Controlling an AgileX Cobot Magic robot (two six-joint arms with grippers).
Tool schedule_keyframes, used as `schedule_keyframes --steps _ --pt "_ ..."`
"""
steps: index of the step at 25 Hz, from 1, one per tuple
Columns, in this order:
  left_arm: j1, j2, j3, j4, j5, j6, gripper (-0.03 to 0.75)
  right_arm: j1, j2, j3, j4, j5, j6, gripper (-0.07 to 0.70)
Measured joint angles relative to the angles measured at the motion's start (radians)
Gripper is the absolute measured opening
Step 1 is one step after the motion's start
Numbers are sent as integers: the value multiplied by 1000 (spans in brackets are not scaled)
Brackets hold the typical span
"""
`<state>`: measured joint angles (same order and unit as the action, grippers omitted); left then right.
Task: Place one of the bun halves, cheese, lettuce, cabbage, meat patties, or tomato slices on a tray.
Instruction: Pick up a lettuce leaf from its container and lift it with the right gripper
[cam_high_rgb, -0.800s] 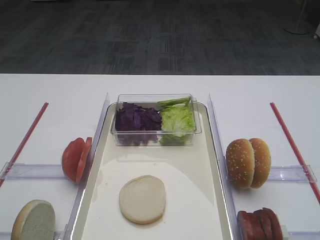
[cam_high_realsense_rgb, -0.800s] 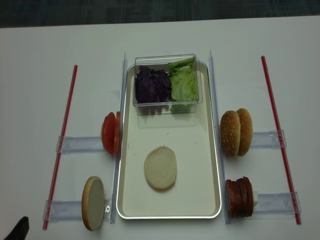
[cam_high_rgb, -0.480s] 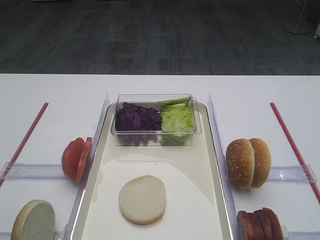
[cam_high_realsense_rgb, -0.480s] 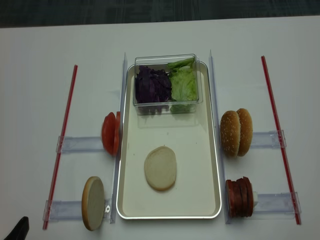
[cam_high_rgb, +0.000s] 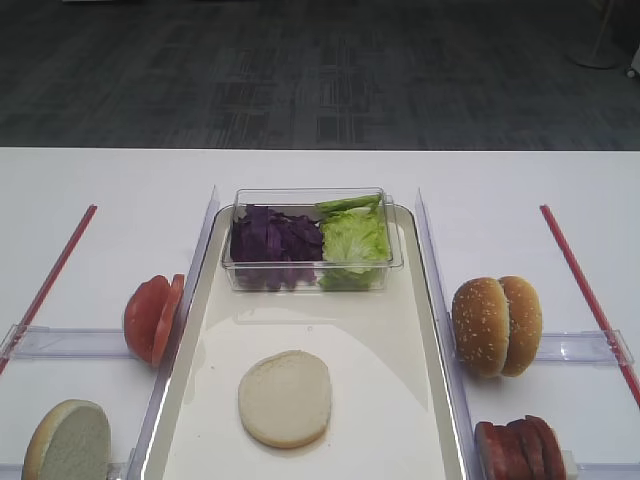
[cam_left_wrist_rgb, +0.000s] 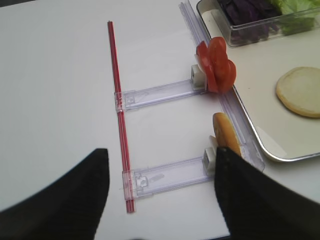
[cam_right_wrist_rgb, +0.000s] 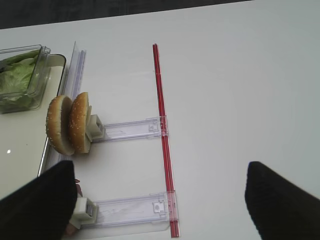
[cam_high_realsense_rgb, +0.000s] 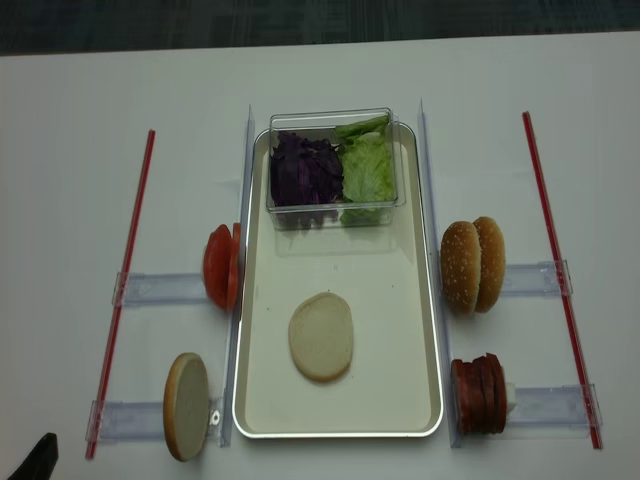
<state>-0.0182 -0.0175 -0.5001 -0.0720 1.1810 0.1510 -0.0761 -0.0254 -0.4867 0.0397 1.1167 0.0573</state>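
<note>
Exterior high view: cream tray (cam_high_realsense_rgb: 430, 300) at centre of the white surface (cam_high_realsense_rgb: 80, 100), carrying one pale bun half (cam_high_realsense_rgb: 321, 336) flat on its near half and a clear box (cam_high_realsense_rgb: 330, 205) at its far end, purple cabbage (cam_high_realsense_rgb: 304, 168) and green lettuce (cam_high_realsense_rgb: 368, 168) side by side inside. Neither pincer over the tray.

Right wrist view: right pincer (cam_right_wrist_rgb: 160, 197) spread as wide as it goes, gripping nothing, dark fingers (cam_right_wrist_rgb: 35, 205) at both lower corners of the picture. Ahead and to the left of it, two sesame bun halves (cam_right_wrist_rgb: 67, 122) standing on edge in a clear holder (cam_right_wrist_rgb: 127, 129), just outside the tray's side rail. Red strip (cam_right_wrist_rgb: 162, 135) running away between the fingers. Meat patties (cam_high_realsense_rgb: 478, 394) mostly hidden behind the left finger here; seen from overhead standing on edge in the nearer right-hand holder.

Left wrist view: left pincer (cam_left_wrist_rgb: 160, 200) only partly open and empty, blurred dark fingers (cam_left_wrist_rgb: 65, 200) low in the picture. Ahead and to the right of it, tomato slices (cam_left_wrist_rgb: 216, 70) upright in the farther holder; a bun half (cam_left_wrist_rgb: 226, 134) on edge in the nearer holder, close beside the right finger, whether touching impossible to tell. Tray and its flat bun half farther right, well apart from this pincer.
</note>
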Motion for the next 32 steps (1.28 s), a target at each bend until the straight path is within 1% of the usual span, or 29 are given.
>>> schedule_keyframes --steps 10,16,22,25,28,32 --pt "0 0 0 0 0 0 433 0 0 0 0 0 0 692" --pt "0 0 0 0 0 0 433 0 0 0 2 0 -24 692" --pt "0 0 0 -2 0 0 433 0 0 0 50 0 -87 692" --pt "0 0 0 -2 0 0 433 0 2 0 68 0 -98 692" --pt "0 0 0 -2 0 0 433 0 29 0 78 -2 -102 692" --pt "0 0 0 -2 0 0 438 0 67 -25 87 -16 -148 692"
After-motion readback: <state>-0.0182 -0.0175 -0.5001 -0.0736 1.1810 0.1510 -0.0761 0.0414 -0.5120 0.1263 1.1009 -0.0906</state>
